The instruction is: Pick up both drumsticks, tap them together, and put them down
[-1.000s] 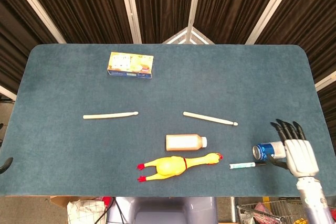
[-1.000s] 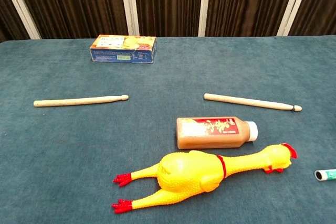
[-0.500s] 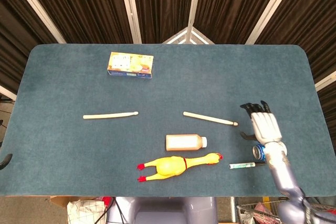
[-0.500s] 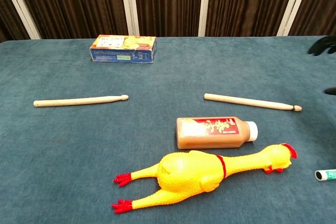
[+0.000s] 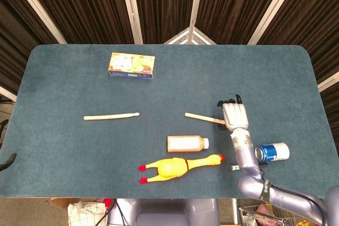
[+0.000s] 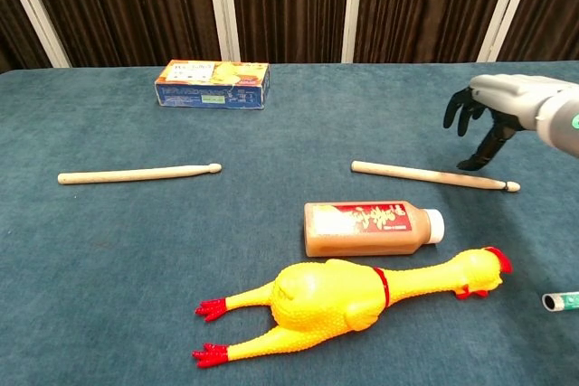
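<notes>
While both drumsticks lie flat on the worktop (image 5: 63, 67), the left stick (image 5: 111, 116) sits well apart from the right stick (image 6: 434, 175), whose tip end lies under the right hand (image 6: 493, 110). That hand hovers above it with fingers (image 6: 460, 113) spread and curved down, holding nothing. The left hand is mostly out of sight. Nearer are a bottle (image 6: 373, 229), a rubber chicken (image 6: 348, 297), a can (image 5: 271, 152) and a marker pen.

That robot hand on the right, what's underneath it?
Under the right hand lies the tip end of the right drumstick, flat on the blue table. The chest view shows the hand hovering above it, fingers spread, not touching. From the head view, the hand hides the stick's tip.
</notes>
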`<state>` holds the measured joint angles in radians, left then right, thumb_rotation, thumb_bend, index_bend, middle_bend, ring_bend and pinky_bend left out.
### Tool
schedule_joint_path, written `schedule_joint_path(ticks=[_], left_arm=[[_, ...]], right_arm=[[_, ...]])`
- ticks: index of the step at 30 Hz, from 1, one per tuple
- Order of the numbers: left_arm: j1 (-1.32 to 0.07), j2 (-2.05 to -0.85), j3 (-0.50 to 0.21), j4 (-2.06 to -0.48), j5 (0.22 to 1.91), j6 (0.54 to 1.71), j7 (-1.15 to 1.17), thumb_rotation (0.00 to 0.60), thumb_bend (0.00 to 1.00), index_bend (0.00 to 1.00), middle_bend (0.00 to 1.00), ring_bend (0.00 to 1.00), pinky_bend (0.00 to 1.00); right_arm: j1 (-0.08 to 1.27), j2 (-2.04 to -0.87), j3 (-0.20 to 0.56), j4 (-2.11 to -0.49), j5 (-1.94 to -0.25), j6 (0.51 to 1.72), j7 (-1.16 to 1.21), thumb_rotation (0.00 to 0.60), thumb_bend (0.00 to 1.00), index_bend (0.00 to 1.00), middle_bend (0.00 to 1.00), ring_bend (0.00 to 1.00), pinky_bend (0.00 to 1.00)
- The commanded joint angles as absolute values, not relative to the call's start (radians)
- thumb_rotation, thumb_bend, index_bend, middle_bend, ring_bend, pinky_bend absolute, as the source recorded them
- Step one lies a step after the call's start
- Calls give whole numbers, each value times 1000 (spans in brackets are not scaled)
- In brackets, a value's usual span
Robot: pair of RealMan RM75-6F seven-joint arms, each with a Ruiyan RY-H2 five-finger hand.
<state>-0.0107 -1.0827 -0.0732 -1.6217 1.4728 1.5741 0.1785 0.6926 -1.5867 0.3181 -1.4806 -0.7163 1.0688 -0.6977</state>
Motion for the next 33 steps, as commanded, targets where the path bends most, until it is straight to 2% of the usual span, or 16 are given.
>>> schedule_joint_path(ticks=[1,18,33], left_arm=[[-17,-1089,-73,-1617,1469,1565,187,600,327,109,21,0,0],[-25,-1097,-77,-1605,1446,1550,188,600,328,109,21,0,0],[-30,-1103,-76,-1600,1439,1546,196,600,329,109,21,0,0]], right_arm=[[721,-1640,317,-1433,-688,1097,-730,600,243,383,403,247,42],[749,-1752,269,-1271,-670,1099,-744,600,316,474,476,296,42],[746,-1783,257,-1229,-692,1093,-731,600,349,491,508,318,42]])
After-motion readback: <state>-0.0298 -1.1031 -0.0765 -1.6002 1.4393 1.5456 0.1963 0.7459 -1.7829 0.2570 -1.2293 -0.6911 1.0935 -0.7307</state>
